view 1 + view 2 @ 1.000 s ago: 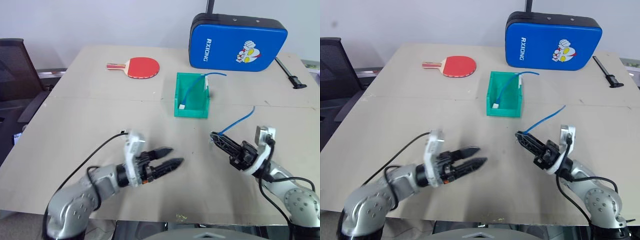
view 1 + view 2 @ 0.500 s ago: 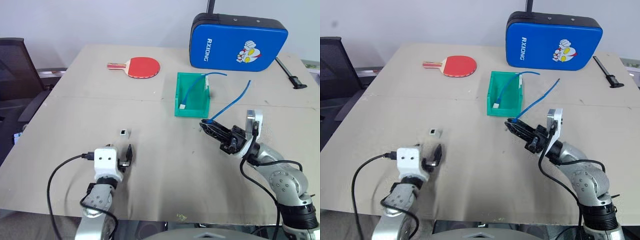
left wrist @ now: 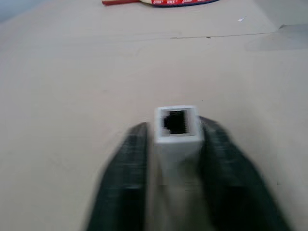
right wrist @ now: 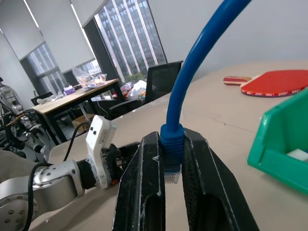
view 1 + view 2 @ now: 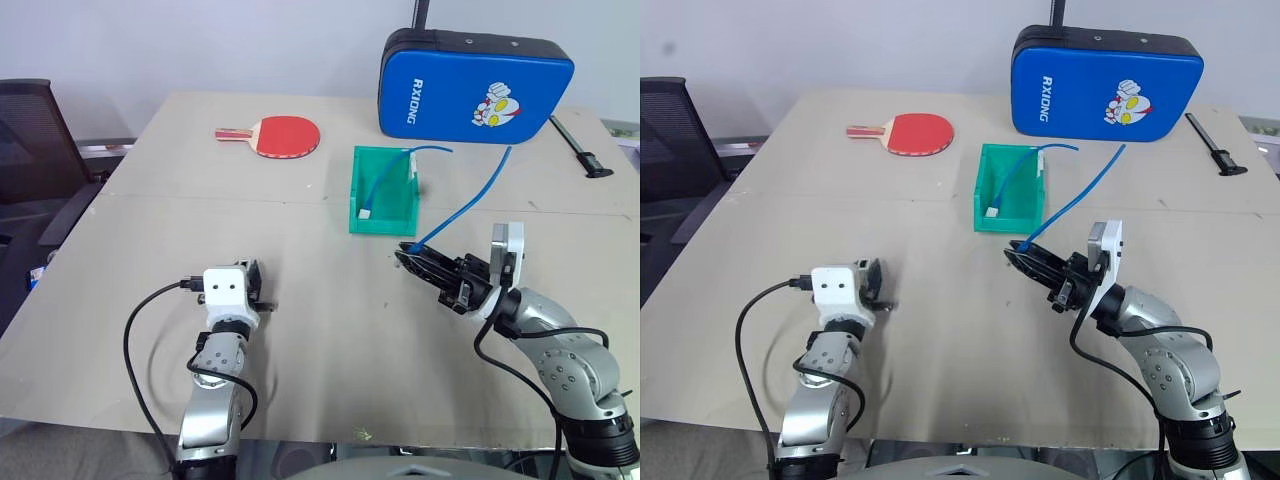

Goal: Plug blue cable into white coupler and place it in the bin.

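The white coupler (image 3: 177, 124) sits between the two black fingers of my left gripper (image 5: 256, 283), which is shut on it low over the table's near left, its dark socket facing up. Right of centre, my right gripper (image 5: 408, 255) is shut on the blue cable (image 5: 470, 205) just behind its clear plug (image 4: 171, 174). The cable arcs up and back from the fingers. The plug end points left toward the left gripper, with a gap of table between the two. The teal bin (image 5: 383, 222) stands beyond them at mid table, holding another blue cable with a white end block (image 5: 367, 212).
A blue padded case (image 5: 475, 85) stands at the back right, with a black caliper (image 5: 585, 152) beside it. A red paddle (image 5: 285, 135) lies at the back left. A dark office chair (image 5: 30, 140) stands past the table's left edge.
My left arm swung from pointing right to pointing forward, moved left to the coupler, and its fingers closed on it. My right gripper carried the cable a little left and up.
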Robot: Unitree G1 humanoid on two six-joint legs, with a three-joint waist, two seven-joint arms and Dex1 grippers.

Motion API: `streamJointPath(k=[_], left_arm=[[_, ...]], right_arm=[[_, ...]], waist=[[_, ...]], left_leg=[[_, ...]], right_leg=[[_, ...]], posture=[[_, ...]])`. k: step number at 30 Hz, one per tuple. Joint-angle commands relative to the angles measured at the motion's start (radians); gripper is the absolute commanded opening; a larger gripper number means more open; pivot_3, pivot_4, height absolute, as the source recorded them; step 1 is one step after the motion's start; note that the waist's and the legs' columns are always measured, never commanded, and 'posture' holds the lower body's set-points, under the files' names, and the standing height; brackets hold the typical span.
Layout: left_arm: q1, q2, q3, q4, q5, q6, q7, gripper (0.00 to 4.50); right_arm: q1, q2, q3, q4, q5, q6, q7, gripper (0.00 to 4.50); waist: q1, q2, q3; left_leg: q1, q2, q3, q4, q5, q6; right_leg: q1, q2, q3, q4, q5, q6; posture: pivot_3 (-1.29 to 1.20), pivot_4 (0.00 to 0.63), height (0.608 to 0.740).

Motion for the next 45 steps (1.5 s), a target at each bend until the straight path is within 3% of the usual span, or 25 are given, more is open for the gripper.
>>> streamJointPath(k=[1,6,11,14,18,26,45], left_arm=[[0.038,-0.003,-0.013,-0.002,-0.017,0.052,-0.026,0.38],[-0.028,0.032,-0.049,-0.033,-0.033,0.018,-0.104,0.38],[-0.154,0.087,-0.148,-0.057,-0.036,-0.018,-0.241,0.38],[-0.269,0.096,-0.168,-0.040,0.000,-0.055,-0.234,0.38],[-0.379,0.078,-0.201,-0.061,0.020,-0.062,-0.230,0.38],[-0.396,0.060,-0.233,-0.099,0.028,-0.052,-0.226,0.38],[-0.388,0.058,-0.264,-0.102,0.049,-0.046,-0.240,0.38]], right_arm=[[-0.003,-0.002,-0.001,-0.043,-0.008,-0.023,0.010,0.00],[-0.060,0.001,0.040,-0.042,-0.072,-0.048,0.020,0.00],[-0.194,0.036,0.164,0.041,-0.263,-0.161,0.034,0.00],[-0.318,0.131,0.216,0.192,-0.423,-0.301,-0.039,0.00],[-0.417,0.275,0.216,0.308,-0.483,-0.380,-0.132,0.00],[-0.428,0.321,0.212,0.366,-0.537,-0.442,-0.148,0.00],[-0.423,0.274,0.272,0.366,-0.672,-0.358,-0.158,0.00]], waist=[[0.000,0.000,0.000],[0.001,0.001,0.000],[-0.001,-0.001,0.001],[-0.004,-0.001,0.001],[-0.003,-0.001,0.001],[-0.002,-0.001,0.001],[-0.003,-0.001,0.001]], left_leg=[[0.000,0.000,0.000,0.000,0.000,0.000],[0.000,0.000,0.000,0.000,0.000,0.000],[-0.001,-0.001,0.000,0.003,0.000,0.000],[-0.001,0.000,0.000,0.003,0.000,0.000],[-0.002,0.000,0.000,0.002,0.001,-0.002],[-0.004,0.000,0.001,0.000,0.004,-0.007],[-0.002,0.000,0.000,0.000,0.002,-0.003]], right_leg=[[0.000,0.000,0.000,0.000,0.000,0.000],[0.000,0.001,-0.001,0.000,0.000,0.000],[0.000,0.004,-0.004,0.001,0.000,0.000],[0.000,0.007,-0.004,0.001,0.000,0.000],[-0.002,0.008,-0.004,0.003,0.000,0.000],[-0.003,0.006,-0.004,0.000,0.000,0.000],[-0.003,0.007,-0.004,0.004,0.000,0.000]], posture=[[0.00,0.150,0.729],[0.00,0.150,0.729],[0.00,0.150,0.729],[0.00,0.150,0.729],[0.00,0.150,0.729],[0.00,0.150,0.729],[0.00,0.150,0.729]])
